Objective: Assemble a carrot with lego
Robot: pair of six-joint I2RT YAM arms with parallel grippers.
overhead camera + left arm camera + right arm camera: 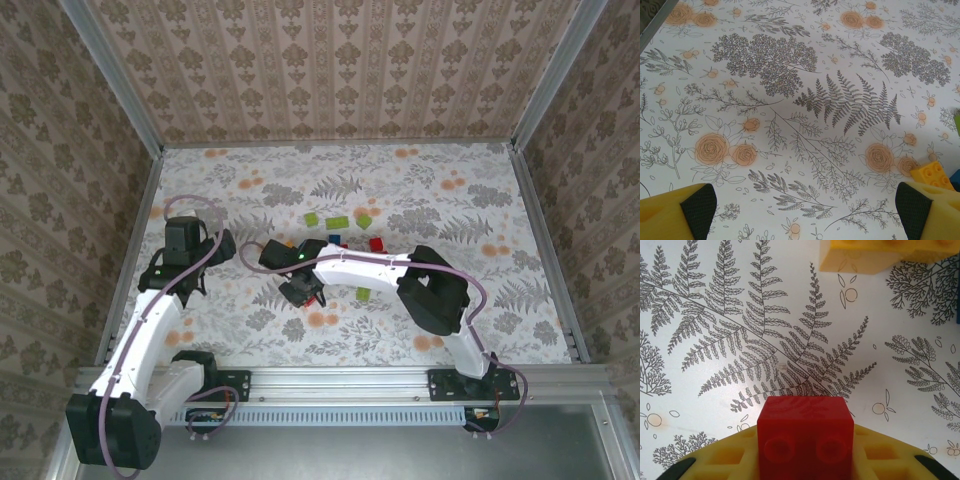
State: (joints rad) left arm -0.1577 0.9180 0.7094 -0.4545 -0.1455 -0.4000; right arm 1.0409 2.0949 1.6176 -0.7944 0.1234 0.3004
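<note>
One red lego brick (802,432), glossy, with two round studs facing the wrist camera, is pinched between the jaws of the right gripper (802,470) above the floral table (715,315). An orange-yellow brick (862,257) lies beyond it. The left gripper (805,220) is spread wide, holding nothing.

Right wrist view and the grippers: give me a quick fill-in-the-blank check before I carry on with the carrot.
1. The right gripper is shut on the held brick, whose colour is ____.
2. The left gripper has its jaws ____, with nothing between them.
3. The loose brick at the top edge of the right wrist view is ____.
Missing words: red; open; yellow.
</note>
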